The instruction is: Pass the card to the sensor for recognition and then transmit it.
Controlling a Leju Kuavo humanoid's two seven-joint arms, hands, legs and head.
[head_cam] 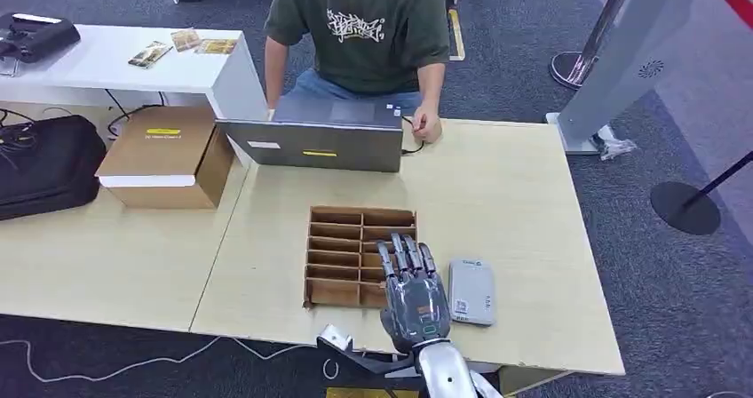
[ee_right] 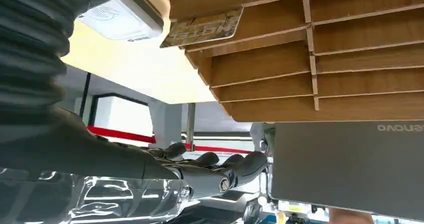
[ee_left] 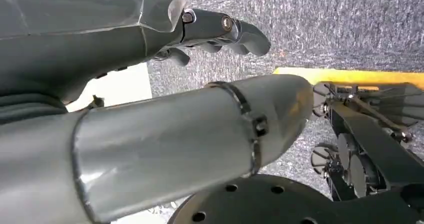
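One wooden rack (head_cam: 342,256) w/ two columns of slots; one card (ee_right: 202,28) standing in a slot; one white reader (head_cam: 471,291) beside the rack; one laptop (head_cam: 324,134); one cardboard box (head_cam: 164,155); one black bag (head_cam: 44,163); three cards (head_cam: 182,46) approx. on the white side desk (head_cam: 107,60); one person (head_cam: 364,29); two light desks (head_cam: 506,202) pushed together.
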